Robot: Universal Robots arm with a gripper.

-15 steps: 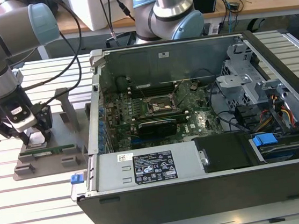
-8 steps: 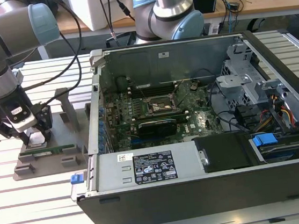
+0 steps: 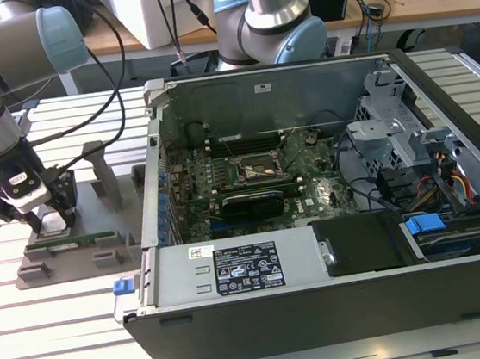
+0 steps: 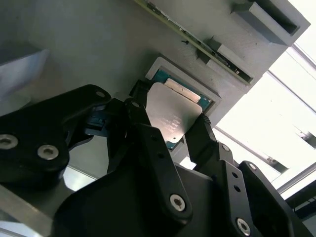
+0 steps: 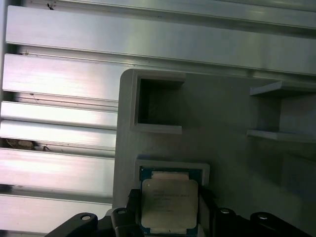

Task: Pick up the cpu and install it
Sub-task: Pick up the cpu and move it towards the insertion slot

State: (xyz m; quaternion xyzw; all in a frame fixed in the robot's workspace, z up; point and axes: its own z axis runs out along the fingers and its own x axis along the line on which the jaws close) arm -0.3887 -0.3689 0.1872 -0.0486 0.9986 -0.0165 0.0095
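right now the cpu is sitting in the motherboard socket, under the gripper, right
Not quite: the cpu sits in a recess of the grey holder, under the gripper, as the first wrist view shows.

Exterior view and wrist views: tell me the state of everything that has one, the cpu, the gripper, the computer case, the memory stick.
cpu, lying in its recess in the grey holder, metal side up.
gripper, fingers closed on two opposite edges of the cpu.
computer case, open, motherboard exposed.
memory stick, standing on its long edge in its slot on the holder.
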